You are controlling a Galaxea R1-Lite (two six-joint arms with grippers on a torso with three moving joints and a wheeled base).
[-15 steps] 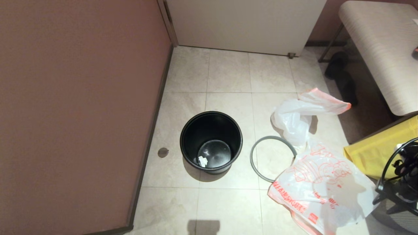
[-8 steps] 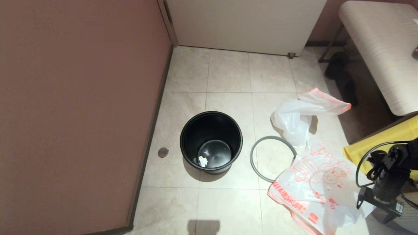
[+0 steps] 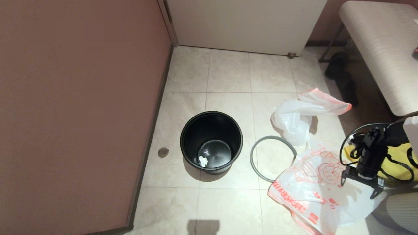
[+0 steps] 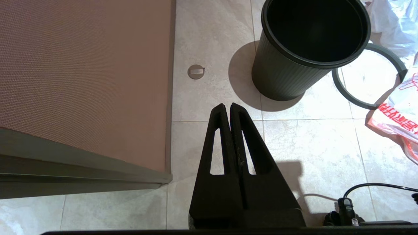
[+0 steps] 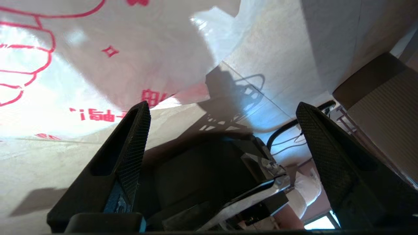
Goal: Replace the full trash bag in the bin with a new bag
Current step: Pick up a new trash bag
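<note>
Black bin [image 3: 211, 141] upright on the tiled floor [image 3: 228, 75], near the reddish-brown wall [image 3: 78, 107], unlined, with 1 small white scrap [image 3: 202, 160] lying on its bottom. Separate grey ring rim [image 3: 258, 153] flat on the tiles just beside the bin on the robot's right, its right, near edge tucked under plastic. Full trash bag [image 3: 295, 119] slumped on the floor just beyond the ring, pink-red handles [image 3: 323, 99] trailing away toward the bench [image 3: 378, 49]; contents not discernible through the plastic. New bag [image 3: 313, 192] with its orange-red cartoon and red characters spread on the floor nearer the robot, overlapping the ring's edge and reaching up to the full bag. Right gripper [image 3: 359, 186] hanging over the right edge of the new bag, pointing down, with cables looped around its wrist and the yellow bag [image 3: 396, 164] behind it; in the right wrist view, 2 black fingers [image 5: 130, 143] standing wide apart with nothing between them, printed plastic spread beyond. Left gripper [image 4: 227, 107] seen only in the left wrist view, above bare tiles short of the bin, fingers pressed together and empty. Small round floor fitting [image 3: 163, 152] by the wall's foot, left of the bin. Dark shoes [image 3: 341, 73] under the bench.
</note>
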